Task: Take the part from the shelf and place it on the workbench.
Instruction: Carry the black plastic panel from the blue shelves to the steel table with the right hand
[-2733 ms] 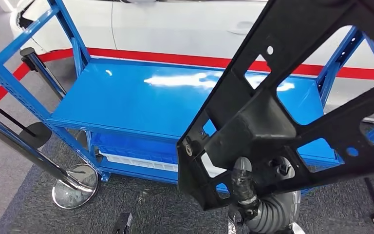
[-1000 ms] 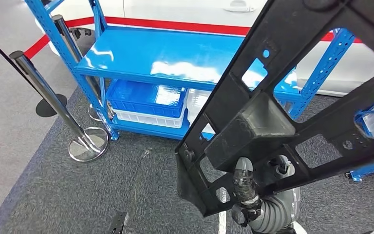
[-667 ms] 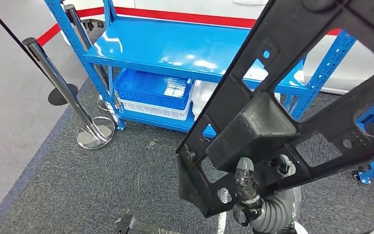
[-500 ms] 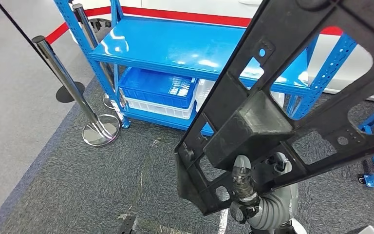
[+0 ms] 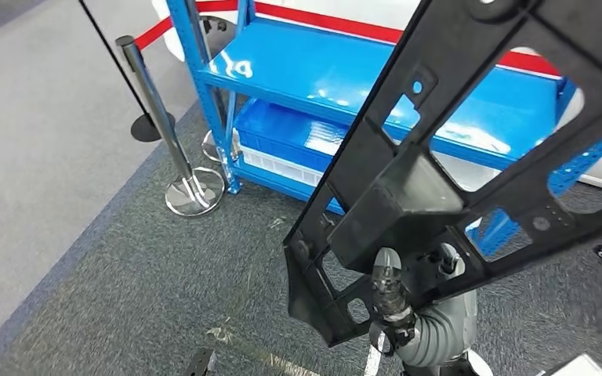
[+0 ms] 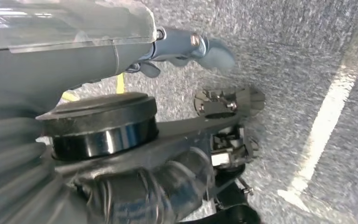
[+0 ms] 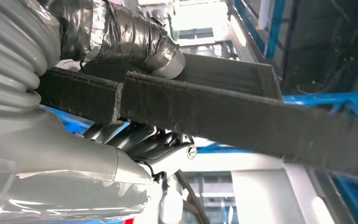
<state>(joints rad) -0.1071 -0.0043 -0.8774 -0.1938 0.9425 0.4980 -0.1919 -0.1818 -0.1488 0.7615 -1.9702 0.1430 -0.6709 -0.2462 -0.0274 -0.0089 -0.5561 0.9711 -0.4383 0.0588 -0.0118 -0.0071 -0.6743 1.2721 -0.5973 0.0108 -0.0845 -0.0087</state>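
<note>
Black part (image 5: 470,149) clamped in right hand (image 5: 396,301), towering above it; left hand (image 6: 186,46) slack, empty.

- The head view looks forward and down from high on the body, over the grey carpet (image 5: 125,298) towards the blue shelf (image 5: 345,78).
- The left wrist view sits close behind the left hand (image 6: 186,46), facing the carpet.
- The right wrist view sits tight behind the right hand (image 7: 121,140), gripping the black part (image 7: 242,116); the head view shares that part and the shelf.
</note>
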